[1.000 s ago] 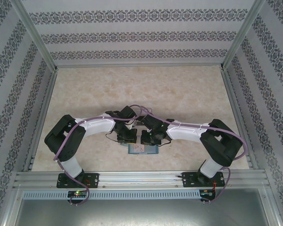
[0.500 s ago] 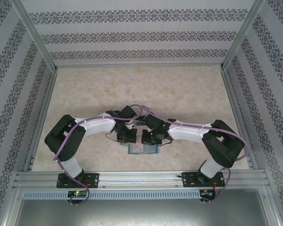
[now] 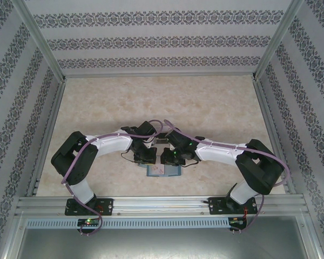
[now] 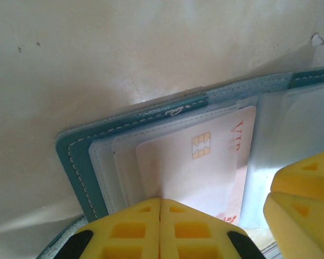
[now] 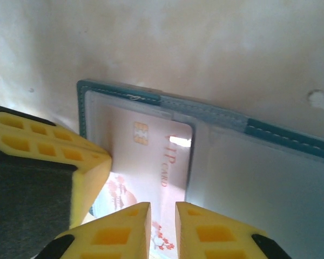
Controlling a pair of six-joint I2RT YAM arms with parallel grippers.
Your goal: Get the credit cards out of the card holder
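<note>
The teal card holder (image 3: 163, 171) lies open on the table between both arms. Its stitched edge (image 4: 78, 156) frames clear sleeves. A white credit card (image 4: 183, 167) with a gold chip and red "VIP CARD" lettering (image 5: 151, 156) sits in the left sleeve. My left gripper (image 3: 146, 157) is shut, its yellow fingertips (image 4: 161, 200) pressed together at the card's near edge with nothing between them. My right gripper (image 3: 171, 157) hovers over the same card, jaws (image 5: 162, 208) a narrow gap apart, the card showing flat beneath. Each gripper's yellow finger shows in the other's wrist view.
The marble-patterned table (image 3: 167, 102) stretches away beyond the holder. Aluminium rails (image 3: 162, 204) run along the near edge and up the sides, with patterned walls around. The holder's right-hand sleeve (image 5: 259, 178) looks pale grey.
The right gripper's jaws have parted slightly and its arm has shifted a little, the elbow swinging right. The left arm and the holder have not moved.
</note>
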